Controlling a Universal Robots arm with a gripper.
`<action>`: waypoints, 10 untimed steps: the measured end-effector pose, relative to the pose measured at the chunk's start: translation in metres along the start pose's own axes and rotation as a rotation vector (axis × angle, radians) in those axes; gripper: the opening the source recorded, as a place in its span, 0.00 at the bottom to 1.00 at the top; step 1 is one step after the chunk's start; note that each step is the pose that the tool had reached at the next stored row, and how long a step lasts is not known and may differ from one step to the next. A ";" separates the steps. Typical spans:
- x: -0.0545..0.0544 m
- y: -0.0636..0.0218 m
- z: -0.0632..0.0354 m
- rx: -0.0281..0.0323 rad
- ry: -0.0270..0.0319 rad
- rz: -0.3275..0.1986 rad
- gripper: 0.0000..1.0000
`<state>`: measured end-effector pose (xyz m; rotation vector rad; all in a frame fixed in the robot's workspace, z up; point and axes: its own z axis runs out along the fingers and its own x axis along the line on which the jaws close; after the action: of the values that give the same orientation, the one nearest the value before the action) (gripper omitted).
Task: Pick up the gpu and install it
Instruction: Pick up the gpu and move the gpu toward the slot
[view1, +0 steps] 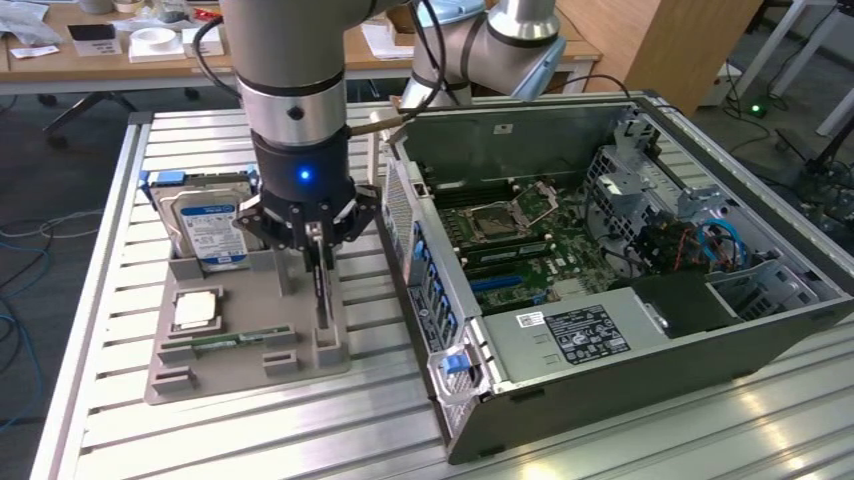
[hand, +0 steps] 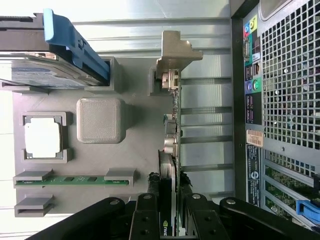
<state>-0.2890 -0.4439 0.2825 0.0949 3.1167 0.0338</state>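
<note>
- On the exterior view I see my gripper (view1: 318, 262) down over the grey holder tray (view1: 254, 375), on the side nearest the open computer case (view1: 601, 250).
- The gpu (view1: 322, 305) hangs on edge above that tray, a thin dark strip running under the claw. From this angle I cannot tell how the pads meet it.
- The wrist view settles that: the gripper (hand: 171, 202) has one black finger on each face of the gpu (hand: 170, 150), clamped on its upper edge.
- The wrist view also gives me the silvery bracket (hand: 175, 52) at the card's far end, clear of its slot in the holder tray (hand: 135, 100), so the card is lifted out.
- The exterior view gives me the motherboard inside the case; the wrist view gives me the case's rear panel (hand: 285, 75), with ports and vent grille.
- Both views show the hard drive (view1: 211, 228) (hand: 55, 70), processor chip (view1: 196, 308) (hand: 43, 138) and green memory stick (view1: 220, 340) (hand: 75, 179) in their own tray places.
</note>
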 end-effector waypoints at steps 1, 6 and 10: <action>0.000 0.0001 -0.0023 0.0001 0.0001 0.000 0.26; 0.000 0.0004 -0.0167 0.0001 0.0000 0.000 0.26; -0.001 0.0008 -0.0300 0.0001 0.0000 0.000 0.26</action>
<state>-0.2890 -0.4438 0.3125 0.0950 3.1167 0.0337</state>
